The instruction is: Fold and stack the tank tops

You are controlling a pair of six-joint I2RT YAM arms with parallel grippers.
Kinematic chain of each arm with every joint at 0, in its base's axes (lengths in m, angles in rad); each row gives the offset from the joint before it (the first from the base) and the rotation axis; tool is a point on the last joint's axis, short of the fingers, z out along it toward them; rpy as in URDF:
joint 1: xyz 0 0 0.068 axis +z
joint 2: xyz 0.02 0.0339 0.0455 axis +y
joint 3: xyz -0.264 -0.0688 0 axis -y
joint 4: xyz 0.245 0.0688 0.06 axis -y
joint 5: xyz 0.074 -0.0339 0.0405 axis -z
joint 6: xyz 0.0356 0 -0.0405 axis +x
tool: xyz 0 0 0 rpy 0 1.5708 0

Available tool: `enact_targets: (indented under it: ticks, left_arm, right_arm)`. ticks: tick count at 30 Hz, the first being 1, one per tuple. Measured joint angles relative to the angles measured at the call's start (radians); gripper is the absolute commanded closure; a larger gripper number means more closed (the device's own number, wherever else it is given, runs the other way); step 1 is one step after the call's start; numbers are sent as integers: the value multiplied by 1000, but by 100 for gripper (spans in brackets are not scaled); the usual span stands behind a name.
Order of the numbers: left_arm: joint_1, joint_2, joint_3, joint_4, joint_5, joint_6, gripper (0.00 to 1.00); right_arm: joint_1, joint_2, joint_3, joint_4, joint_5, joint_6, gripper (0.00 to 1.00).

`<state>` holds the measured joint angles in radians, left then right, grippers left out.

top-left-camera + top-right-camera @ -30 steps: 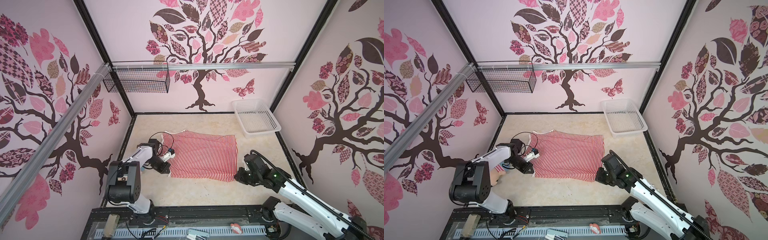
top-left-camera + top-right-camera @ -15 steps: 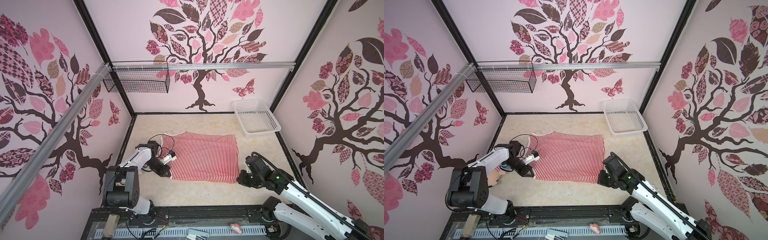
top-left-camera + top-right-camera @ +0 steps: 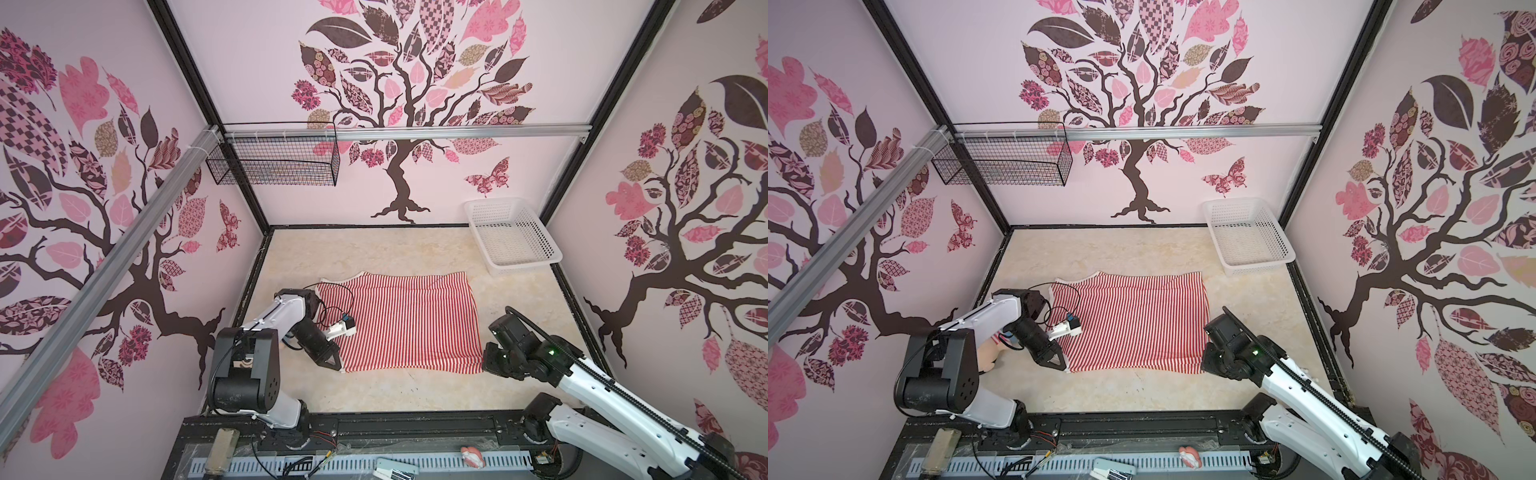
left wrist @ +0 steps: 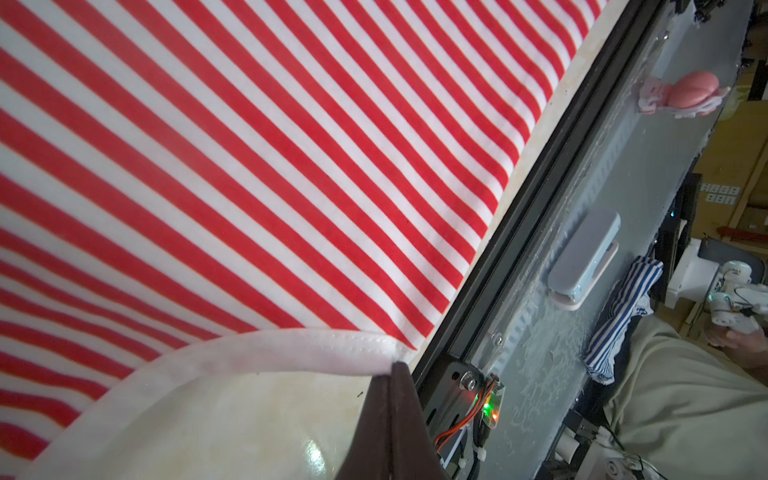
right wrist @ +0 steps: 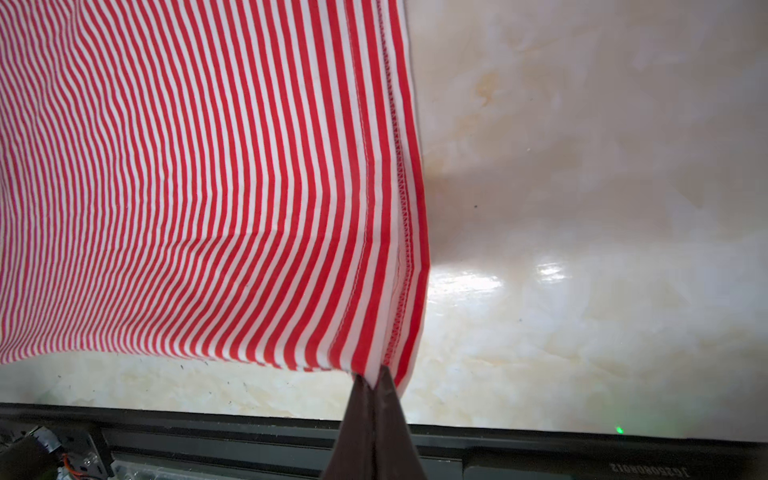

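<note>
Your tank top [image 3: 405,322] lies spread flat on the pale marble-patterned table [image 3: 374,257], red-and-white stripes running front to back, roughly mid-table and a little toward the front rail [image 3: 415,419]. Measured from the white basket [image 3: 513,237] in the far right corner, the garment sits nearer you and to the left, apart from the basket. The white-trimmed shoulder end points away from the basket; the hemmed end is the side closest to it.

Your left gripper [image 4: 392,370] has its dark jaws pressed together on the white ribbed trim [image 4: 257,353] at the near corner on the side farthest from the basket. In the left wrist view the trim curves into the jaw tips and the stripes fan away from that point. In both top views this gripper [image 3: 330,363] sits at the garment's near corner.

Your right gripper [image 5: 376,374] is likewise pinched closed, on the stitched hem corner of the tank top [image 5: 187,187] nearest the front rail on the basket side. The cloth rises from the table toward the jaws there, so that corner is lifted slightly. In a top view the gripper [image 3: 1204,363] meets the cloth at this near corner.

A plush doll [image 3: 988,355] lies partly hidden under the left arm, on the far side of the garment from the basket. A black wire basket [image 3: 274,160] hangs on the back wall, well to the left of the white one.
</note>
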<state>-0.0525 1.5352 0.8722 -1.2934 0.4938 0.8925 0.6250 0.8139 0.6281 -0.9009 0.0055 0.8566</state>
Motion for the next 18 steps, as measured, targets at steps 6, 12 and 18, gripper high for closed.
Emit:
enact_targets:
  ticks: [6, 12, 18]
  left_arm:
    - [-1, 0, 0, -64, -48, 77, 63]
    - [22, -13, 24, -111, -91, 127, 63]
    - [85, 34, 168, -95, -84, 97, 63]
  right_arm:
    - [0, -8, 2, -34, 50, 15, 61]
    - [0, 21, 42, -36, 69, 13, 57]
    - [0, 109, 56, 57, 24, -23, 57]
